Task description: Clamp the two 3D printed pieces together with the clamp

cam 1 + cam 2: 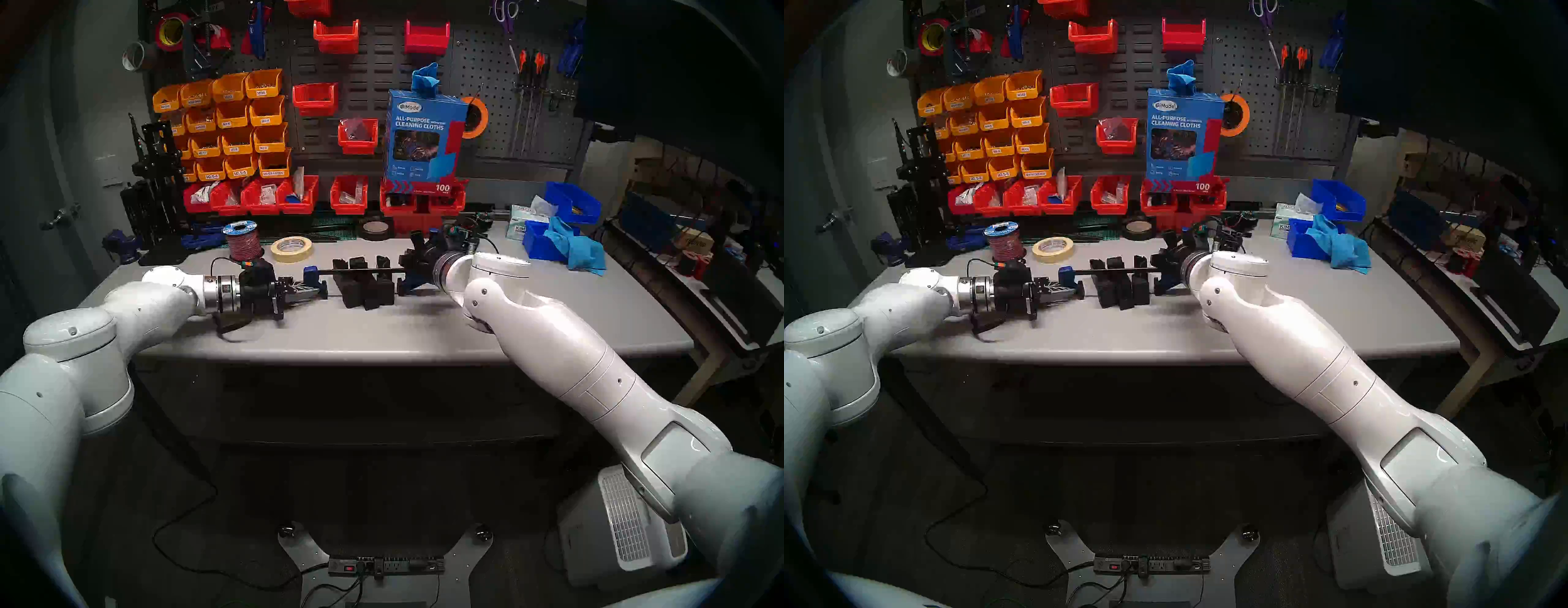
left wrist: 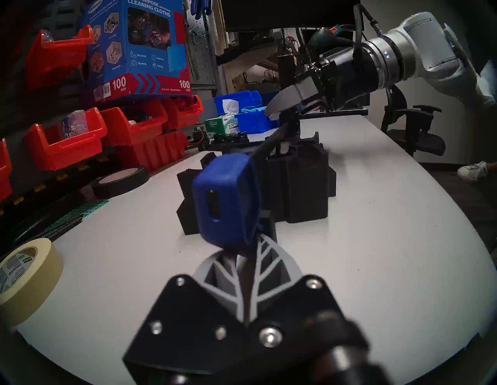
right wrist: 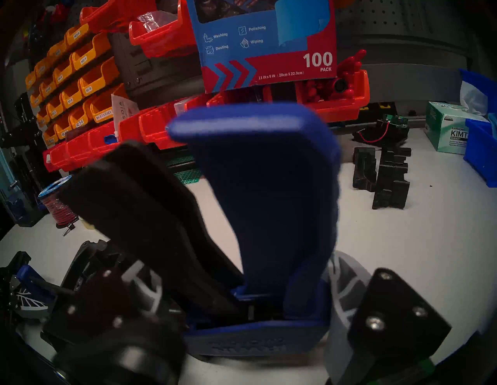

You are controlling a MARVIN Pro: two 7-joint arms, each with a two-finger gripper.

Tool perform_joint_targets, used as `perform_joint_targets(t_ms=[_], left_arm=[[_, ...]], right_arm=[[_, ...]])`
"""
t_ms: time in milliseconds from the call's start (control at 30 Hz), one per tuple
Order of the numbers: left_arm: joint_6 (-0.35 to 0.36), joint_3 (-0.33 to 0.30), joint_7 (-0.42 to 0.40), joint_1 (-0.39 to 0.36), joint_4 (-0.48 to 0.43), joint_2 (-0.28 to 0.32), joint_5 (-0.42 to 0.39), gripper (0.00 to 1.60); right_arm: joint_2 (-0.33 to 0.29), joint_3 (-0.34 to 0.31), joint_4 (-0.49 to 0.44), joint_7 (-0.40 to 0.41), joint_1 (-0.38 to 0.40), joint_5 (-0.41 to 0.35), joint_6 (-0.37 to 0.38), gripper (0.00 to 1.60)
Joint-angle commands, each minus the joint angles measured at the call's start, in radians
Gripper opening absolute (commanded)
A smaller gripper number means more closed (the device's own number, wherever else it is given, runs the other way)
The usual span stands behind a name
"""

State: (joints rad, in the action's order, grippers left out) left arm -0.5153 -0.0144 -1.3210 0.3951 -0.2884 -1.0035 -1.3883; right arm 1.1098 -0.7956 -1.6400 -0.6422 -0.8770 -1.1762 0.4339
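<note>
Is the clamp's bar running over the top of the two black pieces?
Yes, in the head view the clamp bar lies across the black pieces.

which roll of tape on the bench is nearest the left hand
The cream masking tape roll, lying flat beside the red wire spool. The black tape roll lies farther toward the red bins, away from the left hand.

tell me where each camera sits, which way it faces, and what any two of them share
Head stereo left: high on the head, looking down over the grey table to the pegboard; both arms show, left gripper on the clamp.
Head stereo right: almost the same picture, shifted slightly.
Left wrist: low over the table, looking along the clamp's bar past the two 3D printed pieces to the right gripper; own grey fingers at bottom.
Right wrist: behind the clamp's blue handle, facing the bins.
Both wrist views share the cleaning cloths box.
</note>
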Motion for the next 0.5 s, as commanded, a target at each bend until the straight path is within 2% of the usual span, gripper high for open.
perform_joint_targets(t_ms=[0,467], left_arm=[[-0.002,-0.003,-0.052,-0.009,-0.008,-0.015,-0.003,0.00],[0.000,-0.001,-0.049,-0.009,-0.005,-0.014,-0.004,0.00]], right_arm=[[0.074,0.033,-0.013,0.032,0.012,-0.018,0.002,0.00],[0.110,0.052,0.006,0.023,0.028,-0.019,0.000,0.00]])
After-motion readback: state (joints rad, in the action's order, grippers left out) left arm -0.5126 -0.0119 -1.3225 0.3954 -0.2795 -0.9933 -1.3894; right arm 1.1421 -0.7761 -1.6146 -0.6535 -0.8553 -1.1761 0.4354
